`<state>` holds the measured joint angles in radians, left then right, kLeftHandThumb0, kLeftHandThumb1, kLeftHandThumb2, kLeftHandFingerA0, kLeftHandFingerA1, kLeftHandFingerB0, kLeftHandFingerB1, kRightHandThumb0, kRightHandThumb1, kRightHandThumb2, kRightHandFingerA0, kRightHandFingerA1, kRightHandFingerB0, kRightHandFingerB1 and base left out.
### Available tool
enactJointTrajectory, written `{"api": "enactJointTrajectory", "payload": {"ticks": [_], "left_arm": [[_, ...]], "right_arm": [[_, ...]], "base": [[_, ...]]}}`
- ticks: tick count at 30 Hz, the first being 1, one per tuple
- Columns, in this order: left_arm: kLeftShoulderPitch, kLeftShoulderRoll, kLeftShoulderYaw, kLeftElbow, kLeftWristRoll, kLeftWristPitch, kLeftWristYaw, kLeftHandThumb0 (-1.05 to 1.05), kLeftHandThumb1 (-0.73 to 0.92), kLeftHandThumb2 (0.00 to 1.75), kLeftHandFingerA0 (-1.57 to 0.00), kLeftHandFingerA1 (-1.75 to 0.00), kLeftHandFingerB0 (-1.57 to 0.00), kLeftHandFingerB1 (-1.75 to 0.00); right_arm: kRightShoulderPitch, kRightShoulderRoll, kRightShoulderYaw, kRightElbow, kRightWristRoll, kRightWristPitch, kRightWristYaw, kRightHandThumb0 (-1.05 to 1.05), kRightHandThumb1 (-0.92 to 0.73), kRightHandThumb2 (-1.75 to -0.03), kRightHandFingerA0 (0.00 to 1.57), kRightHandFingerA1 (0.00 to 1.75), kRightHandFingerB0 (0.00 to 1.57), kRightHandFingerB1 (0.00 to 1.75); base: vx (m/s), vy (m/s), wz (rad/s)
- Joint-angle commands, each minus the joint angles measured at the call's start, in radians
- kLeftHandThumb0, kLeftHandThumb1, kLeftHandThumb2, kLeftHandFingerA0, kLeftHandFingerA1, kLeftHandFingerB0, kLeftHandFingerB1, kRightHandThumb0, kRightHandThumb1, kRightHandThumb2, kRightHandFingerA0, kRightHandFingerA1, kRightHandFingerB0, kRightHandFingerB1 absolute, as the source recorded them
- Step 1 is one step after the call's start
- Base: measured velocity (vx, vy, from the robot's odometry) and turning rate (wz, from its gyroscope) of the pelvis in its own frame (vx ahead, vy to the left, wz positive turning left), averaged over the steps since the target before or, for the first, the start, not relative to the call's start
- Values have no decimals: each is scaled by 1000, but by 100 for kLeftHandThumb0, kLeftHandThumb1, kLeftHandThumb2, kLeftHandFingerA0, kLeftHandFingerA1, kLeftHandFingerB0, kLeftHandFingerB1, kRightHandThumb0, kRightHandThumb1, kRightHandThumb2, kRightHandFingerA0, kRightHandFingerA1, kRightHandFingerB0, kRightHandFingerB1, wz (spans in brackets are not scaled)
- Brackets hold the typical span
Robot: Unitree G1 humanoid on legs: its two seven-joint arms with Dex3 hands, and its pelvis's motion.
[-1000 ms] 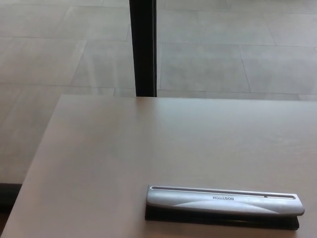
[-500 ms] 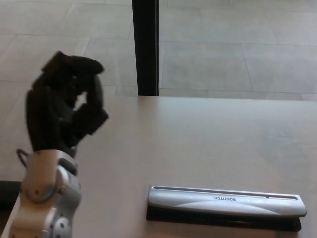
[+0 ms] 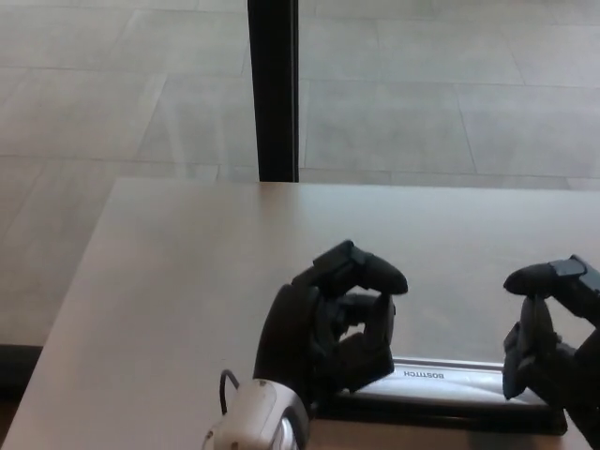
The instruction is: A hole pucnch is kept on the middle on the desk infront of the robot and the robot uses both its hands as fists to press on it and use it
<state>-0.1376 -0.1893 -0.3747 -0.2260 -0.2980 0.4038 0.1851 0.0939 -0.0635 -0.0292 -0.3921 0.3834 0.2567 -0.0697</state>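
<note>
We're positioning both hands over the hole punch (image 3: 441,377), which is lying lengthwise on the desk (image 3: 187,272), near its front edge and right of centre in the head view. Left hand (image 3: 333,323) is curled into a fist, grasping nothing, sitting over the punch's left end and hiding it. Right hand (image 3: 553,333) is over the right end, fingers curled inward but cut off by the frame edge, so we're reading it as clenched and empty. Whether either fist is touching the lever, we can't tell.

For the press, we're judging that both fists should be coming down together, straight and even, one per end. Uneven load would likely be rocking the bar or skidding the base.

The punch is a long, low bar: smooth silver lever with a slot along its far edge, brand lettering mid-span, black base underneath. Desk top is pale, matte and flat. Beyond it are grey floor tiles (image 3: 441,103) and a black post (image 3: 273,89).
</note>
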Motion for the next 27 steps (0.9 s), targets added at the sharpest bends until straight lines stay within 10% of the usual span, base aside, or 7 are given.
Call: {"api": "enactJointTrajectory", "payload": {"ticks": [1, 5, 13, 15, 23, 24, 27], "left_arm": [[44, -129, -22, 42, 5, 20, 63, -33, 72, 105, -93, -175, -54, -172], [38, -136, -16, 96, 5, -19, 62, -34, 73, 106, -96, -175, -54, -174], [61, -240, 43, 275, 1, -193, 151, -40, 79, 92, -100, -175, -57, -175], [71, -265, 49, 320, -1, -247, 169, -43, 84, 84, -98, -175, -56, -175], [89, -343, 8, 470, 71, -440, 303, -47, 84, 82, -90, -175, -57, -171], [89, -357, 5, 499, 81, -484, 323, -47, 84, 79, -91, -175, -58, -168], [81, -383, -1, 564, 112, -582, 374, -45, 84, 78, -96, -175, -56, -168]], "right_arm": [[25, -10, 20, 28, -67, -7, 21, -35, -71, -110, 112, 175, 59, 175], [12, -1, 17, 58, -72, -18, 28, -30, -68, -114, 128, 175, 77, 142], [-24, 11, 13, 142, -115, -46, 20, -30, -69, -114, 128, 175, 77, 141], [-28, 20, 13, 175, -134, -70, 11, -33, -73, -103, 112, 175, 59, 172], [-20, 95, 8, 339, -175, -189, -28, -34, -72, -102, 112, 175, 64, 175], [-16, 107, 7, 361, -176, -207, -30, -34, -69, -107, 131, 175, 81, 143], [-15, 124, 11, 415, -202, -279, -32, -37, -72, -95, 111, 175, 60, 174]], "base": [[0, 0, 0], [0, 0, 0], [0, 0, 0], [0, 0, 0], [0, 0, 0], [0, 0, 0], [0, 0, 0]]}}
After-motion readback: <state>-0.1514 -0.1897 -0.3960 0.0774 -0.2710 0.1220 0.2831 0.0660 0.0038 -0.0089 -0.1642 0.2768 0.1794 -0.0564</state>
